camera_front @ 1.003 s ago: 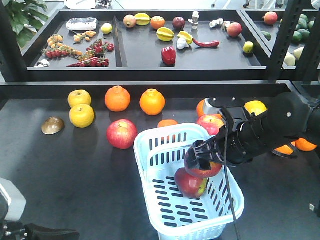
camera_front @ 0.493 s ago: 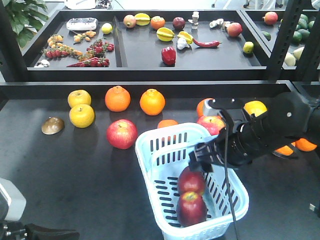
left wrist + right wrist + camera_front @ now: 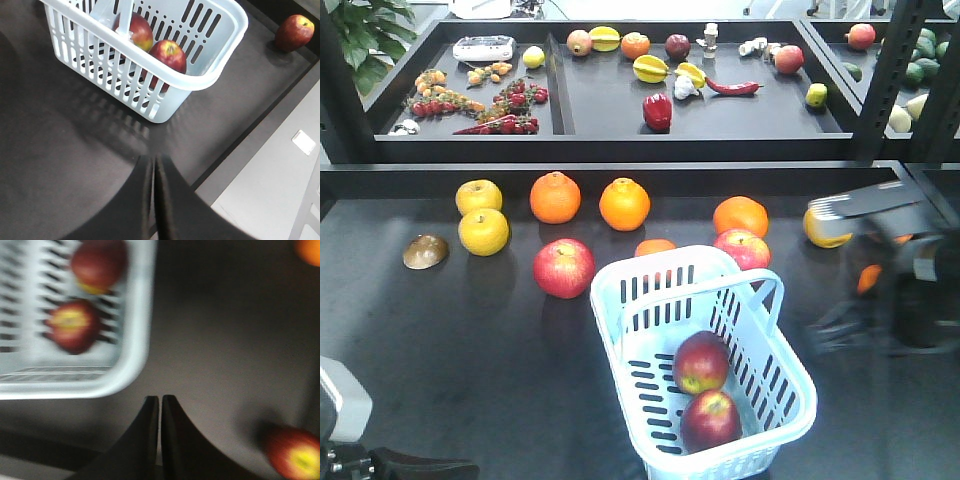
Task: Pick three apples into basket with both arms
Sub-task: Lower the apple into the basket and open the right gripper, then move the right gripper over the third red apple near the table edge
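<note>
The pale blue basket (image 3: 620,300) stands on the black table at front centre, with two dark red apples inside, one (image 3: 701,362) behind the other (image 3: 711,420). Both wrist views show these two apples (image 3: 169,55) (image 3: 72,325) in the basket (image 3: 220,20) (image 3: 137,315). A third red apple (image 3: 295,32) (image 3: 292,455) lies on the table apart from the basket. My right arm (image 3: 910,290) is a blur to the right of the basket. Its gripper (image 3: 159,399) is shut and empty, just off the basket's corner. My left gripper (image 3: 154,160) is shut and empty, short of the basket's near end.
Two lighter red apples (image 3: 563,267) (image 3: 743,248), oranges (image 3: 555,197) (image 3: 625,204) (image 3: 741,215) and yellow apples (image 3: 483,231) lie behind the basket. A brown shell (image 3: 425,251) is at left. The shelf of fruit (image 3: 600,150) and black posts (image 3: 890,80) stand behind. The table's front edge (image 3: 250,135) is near the left gripper.
The right gripper let the apple go into the basket and pulled back to the right, shutting. The two apples settled in the basket, and its handle now shows.
</note>
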You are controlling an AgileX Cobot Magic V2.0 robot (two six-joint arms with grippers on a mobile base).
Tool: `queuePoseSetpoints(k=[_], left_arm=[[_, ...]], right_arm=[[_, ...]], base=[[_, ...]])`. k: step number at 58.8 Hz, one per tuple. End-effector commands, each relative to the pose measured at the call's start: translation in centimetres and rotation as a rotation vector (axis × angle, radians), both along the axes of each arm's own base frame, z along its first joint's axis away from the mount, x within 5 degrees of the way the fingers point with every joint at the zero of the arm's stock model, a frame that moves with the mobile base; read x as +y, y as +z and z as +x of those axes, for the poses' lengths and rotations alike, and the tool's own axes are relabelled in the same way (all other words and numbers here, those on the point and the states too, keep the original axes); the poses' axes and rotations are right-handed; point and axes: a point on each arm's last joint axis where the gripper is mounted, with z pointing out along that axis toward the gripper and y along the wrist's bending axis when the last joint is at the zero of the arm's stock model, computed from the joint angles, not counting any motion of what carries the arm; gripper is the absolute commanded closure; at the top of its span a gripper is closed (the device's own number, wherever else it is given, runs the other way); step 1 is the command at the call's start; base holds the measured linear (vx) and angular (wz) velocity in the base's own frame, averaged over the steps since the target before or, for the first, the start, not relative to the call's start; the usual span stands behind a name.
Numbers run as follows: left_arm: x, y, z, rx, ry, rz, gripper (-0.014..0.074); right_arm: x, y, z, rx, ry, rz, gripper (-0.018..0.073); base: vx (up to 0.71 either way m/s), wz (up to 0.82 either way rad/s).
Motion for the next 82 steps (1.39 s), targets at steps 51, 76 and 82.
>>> queuePoseSetpoints(k=[51, 76, 82], left_arm=[[-0.2, 0.9, 0.2, -0.010, 0.021, -0.044, 0.0602], [-0.2, 0.9, 0.2, -0.010, 0.021, -0.044, 0.0602], [-0.2, 0.9, 0.2, -0.010, 0.021, -0.044, 0.0602]], right_arm=[[-20.4, -4.8, -0.2, 0.283, -0.769, 0.069, -0.0083], [-22.0, -9.1, 1.6, 0.391, -0.772, 0.042, -0.0101], [-22.6, -10.1, 1.8, 0.423, -0.771, 0.007, -0.0074]], base=[[0.00, 0.00], [0.00, 0.00], [0.00, 0.00]])
